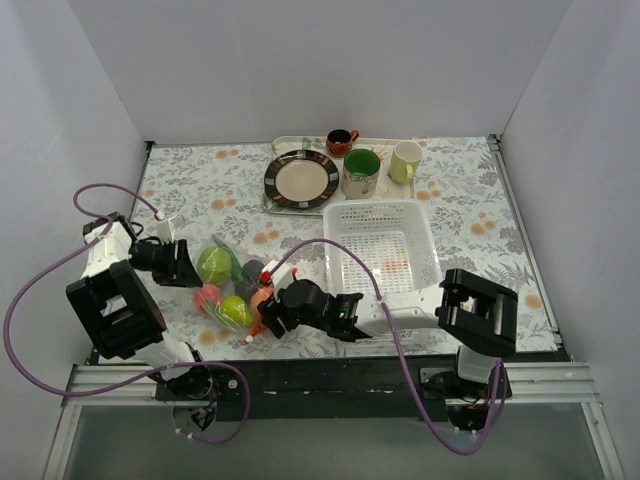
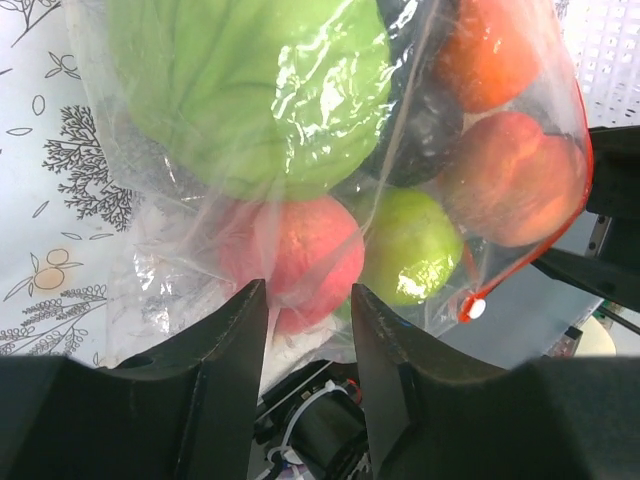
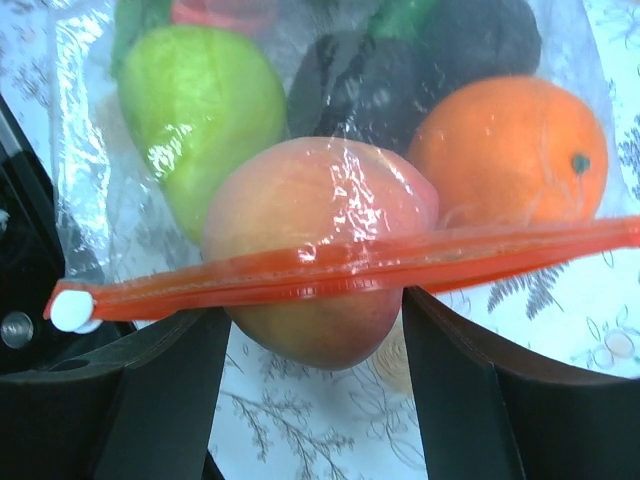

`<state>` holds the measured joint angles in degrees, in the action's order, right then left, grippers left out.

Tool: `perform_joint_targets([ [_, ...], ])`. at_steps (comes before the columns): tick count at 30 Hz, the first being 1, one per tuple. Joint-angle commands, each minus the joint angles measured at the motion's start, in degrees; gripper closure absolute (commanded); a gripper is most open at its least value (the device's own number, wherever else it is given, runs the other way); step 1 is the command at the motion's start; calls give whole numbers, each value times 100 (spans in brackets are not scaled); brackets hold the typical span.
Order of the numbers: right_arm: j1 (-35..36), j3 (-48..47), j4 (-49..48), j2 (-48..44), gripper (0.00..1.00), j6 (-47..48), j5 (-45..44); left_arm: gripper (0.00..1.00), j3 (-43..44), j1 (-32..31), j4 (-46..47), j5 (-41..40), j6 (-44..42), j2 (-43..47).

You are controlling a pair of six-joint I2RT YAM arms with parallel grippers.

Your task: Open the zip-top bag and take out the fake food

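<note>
Tablecloth (image 1: 470, 200) floral; white walls (image 1: 320, 60) enclose; zip-top bag (image 1: 235, 285) near front.

The top external camera looks down from behind over the floral-printed table (image 1: 470, 200). Both wrist cameras view the clear, crinkly, orange-zipped zip-top bag (image 2: 420, 250) close-up, from opposite sides.

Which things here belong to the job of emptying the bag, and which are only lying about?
For the job:
bag
fake fruit, inside the bag

Lying about:
basket
plate
tray
brown mug
green mug
yellow mug
</note>
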<state>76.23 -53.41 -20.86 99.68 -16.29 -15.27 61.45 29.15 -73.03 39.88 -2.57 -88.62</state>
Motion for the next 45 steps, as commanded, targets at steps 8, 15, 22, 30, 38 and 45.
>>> perform_joint_targets([
  [8,41,989,1277,-2125,77,-75,-881,69,912,-5,-299,222,19,178],
  [15,-28,789,1981,-3085,71,108,-1795,100,1054,3,-632,477,-104,-84],
  [22,-415,428,2612,-3692,67,479,-2507,2,474,38,262,-269,213,265],
  [30,-1329,1262,3175,-4483,64,-347,-2683,2,-168,118,755,-305,28,117],
  [38,-1786,1368,3773,-4142,64,-980,-2912,40,-248,109,668,81,-147,-516],
  [45,-2068,1351,3739,-3641,37,-1077,-2648,59,375,109,-193,362,-446,-367],
])
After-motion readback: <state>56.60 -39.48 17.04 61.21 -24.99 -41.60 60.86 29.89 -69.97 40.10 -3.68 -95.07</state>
